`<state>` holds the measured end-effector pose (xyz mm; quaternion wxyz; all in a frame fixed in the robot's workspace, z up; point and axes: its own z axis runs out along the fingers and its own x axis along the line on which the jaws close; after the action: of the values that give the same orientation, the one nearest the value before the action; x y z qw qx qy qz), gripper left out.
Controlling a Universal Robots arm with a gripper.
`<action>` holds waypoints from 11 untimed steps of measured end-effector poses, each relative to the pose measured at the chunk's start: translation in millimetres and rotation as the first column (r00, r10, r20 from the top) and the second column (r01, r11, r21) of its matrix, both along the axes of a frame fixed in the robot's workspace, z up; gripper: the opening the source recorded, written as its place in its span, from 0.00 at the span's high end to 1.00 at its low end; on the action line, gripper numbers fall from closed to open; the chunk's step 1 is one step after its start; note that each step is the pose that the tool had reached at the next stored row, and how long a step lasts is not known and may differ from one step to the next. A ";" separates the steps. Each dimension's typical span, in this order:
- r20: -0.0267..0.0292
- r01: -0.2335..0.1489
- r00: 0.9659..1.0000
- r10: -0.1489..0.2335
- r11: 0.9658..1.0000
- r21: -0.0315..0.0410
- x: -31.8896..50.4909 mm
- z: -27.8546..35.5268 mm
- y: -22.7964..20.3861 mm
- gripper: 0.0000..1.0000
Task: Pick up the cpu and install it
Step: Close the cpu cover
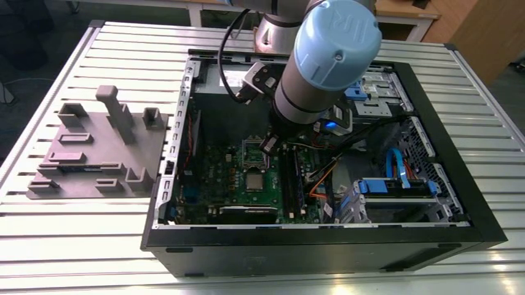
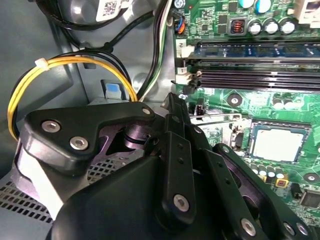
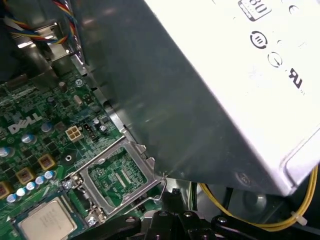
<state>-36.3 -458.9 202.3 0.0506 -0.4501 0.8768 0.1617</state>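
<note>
Jaws (image 2: 172, 102) half hidden, fully shut, beside cpu (image 2: 278, 143) in the socket.

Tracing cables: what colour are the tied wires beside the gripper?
Yellow wires, bundled with a white tie; clearest in the second wrist view.

Silver-topped cpu (image 1: 256, 180) on green motherboard (image 1: 221, 184), black computer case (image 1: 328, 246), grey fixture (image 1: 94, 153), yellow cables (image 2: 60, 65).

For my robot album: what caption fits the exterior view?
Robot arm reaches into an open computer case, above the cpu.
</note>
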 end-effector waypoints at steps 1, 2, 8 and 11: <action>0.000 0.000 1.000 0.000 1.000 0.000 0.0 -0.5 0.6 0.90; 0.000 0.000 1.000 0.000 1.000 0.001 0.0 -1.0 1.2 0.90; 0.000 0.000 1.000 0.000 1.000 0.004 0.0 -3.8 4.7 0.90; 0.000 0.000 1.000 0.000 1.000 0.005 0.0 -5.0 5.8 0.90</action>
<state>-36.3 -453.1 197.4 0.0516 -0.4500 0.8764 0.1638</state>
